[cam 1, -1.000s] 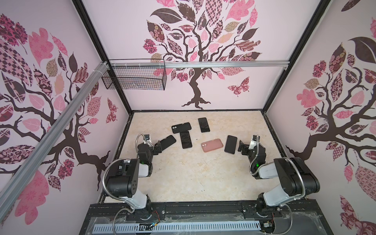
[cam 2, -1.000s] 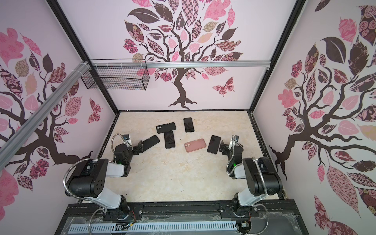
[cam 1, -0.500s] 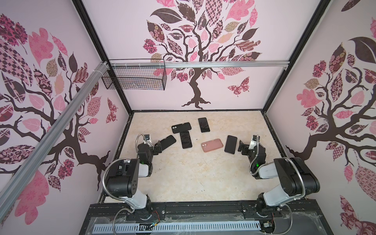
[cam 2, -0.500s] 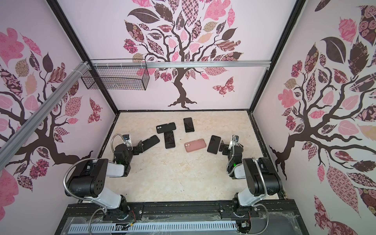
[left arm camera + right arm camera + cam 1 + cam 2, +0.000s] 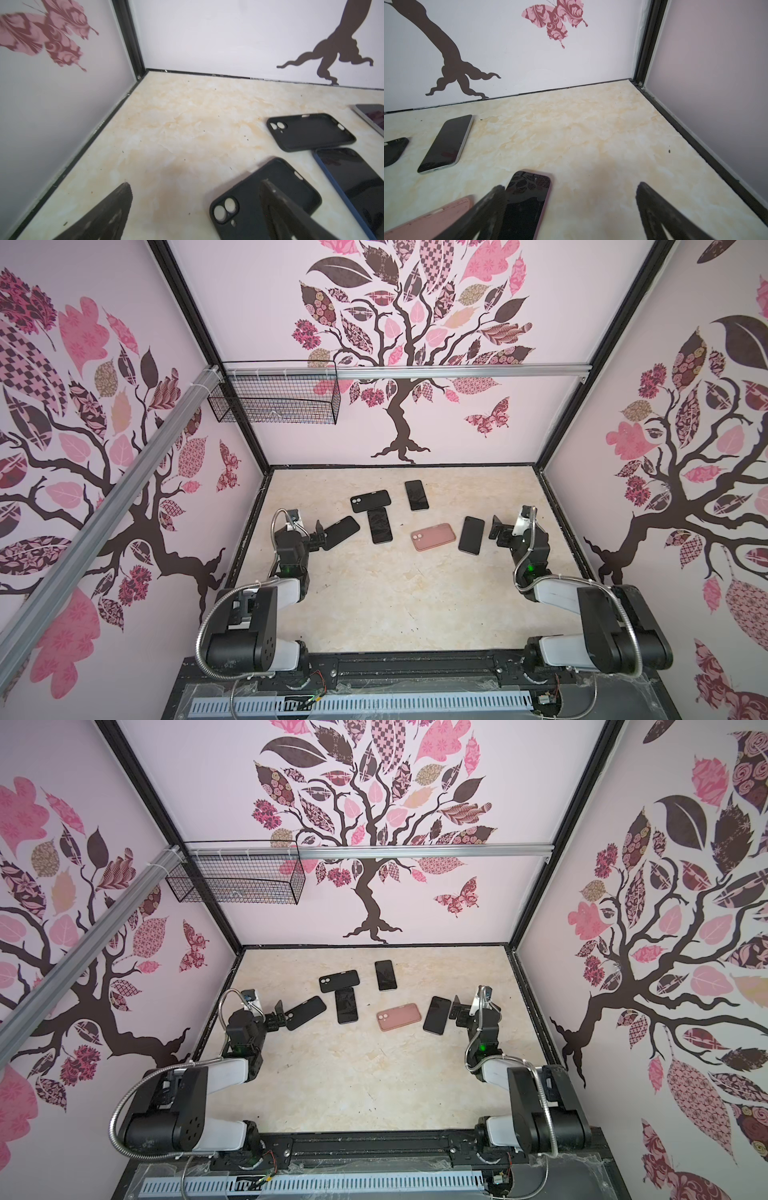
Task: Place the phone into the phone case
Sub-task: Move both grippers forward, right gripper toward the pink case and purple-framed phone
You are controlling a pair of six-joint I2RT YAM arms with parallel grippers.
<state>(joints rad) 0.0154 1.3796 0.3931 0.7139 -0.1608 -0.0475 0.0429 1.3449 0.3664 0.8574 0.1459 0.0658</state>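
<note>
In both top views the left gripper [image 5: 320, 536] stands wide open at centre-left, one finger over the near black case [image 5: 341, 532]. The right gripper [image 5: 498, 531], equally wide and empty, sits just right of the dark phone [image 5: 471, 534], which lies beside the pink case [image 5: 433, 536]. With a second phone [image 5: 379, 525] and a far black case [image 5: 370, 500] close by, a mismatched pairing seems likely. The left wrist view shows a finger [image 5: 276, 207] over the near black case, and descending there could pin or drag it. In the right wrist view the dark phone lies flat, so closing jaws may skid and shove it onto the pink case.
</note>
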